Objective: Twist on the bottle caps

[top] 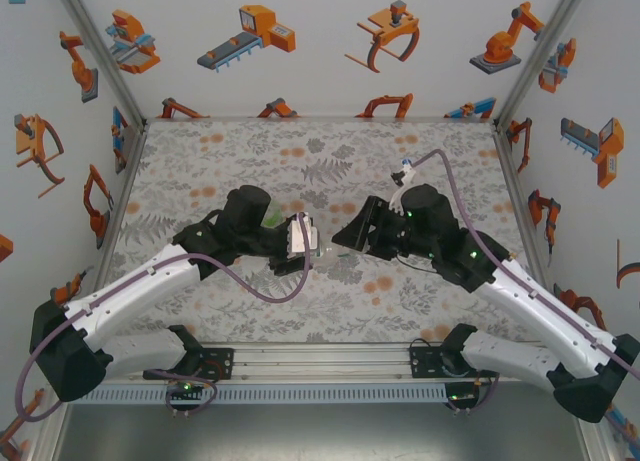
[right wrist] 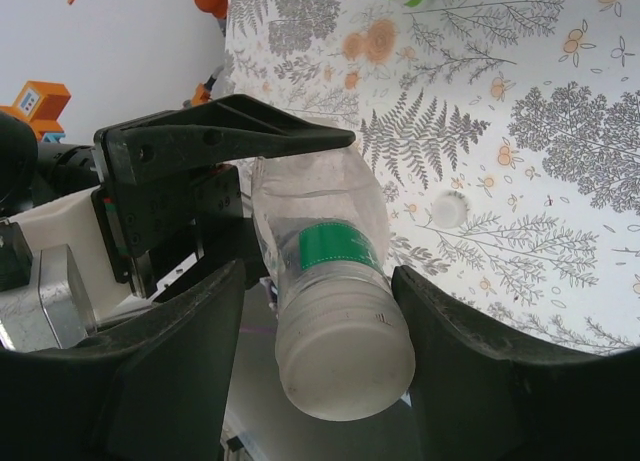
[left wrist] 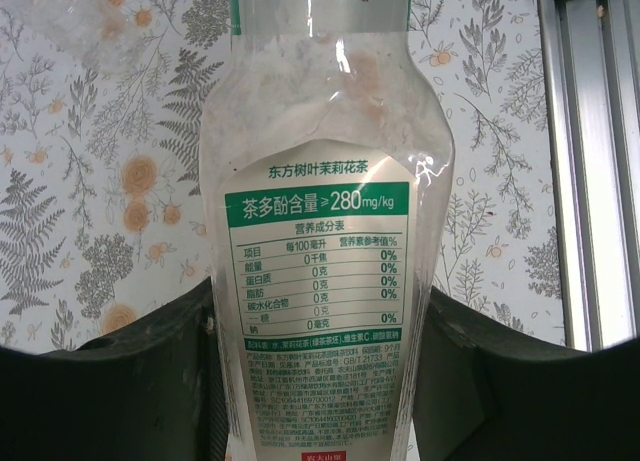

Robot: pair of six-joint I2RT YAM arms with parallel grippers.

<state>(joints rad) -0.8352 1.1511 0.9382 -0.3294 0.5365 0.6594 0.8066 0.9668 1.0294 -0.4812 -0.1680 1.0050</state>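
The left hand (top: 286,243) grips a bottle (top: 302,236) held sideways above the tabletop (top: 200,151). The bottle's free end points toward the right hand (top: 346,233). The right hand faces it from just beside, its dark fingers reaching at that end, but whether they touch cannot be told. A green bottle (top: 272,217) shows just behind the left hand's wrist. Both arms angle inward, so the hands meet tip to tip.
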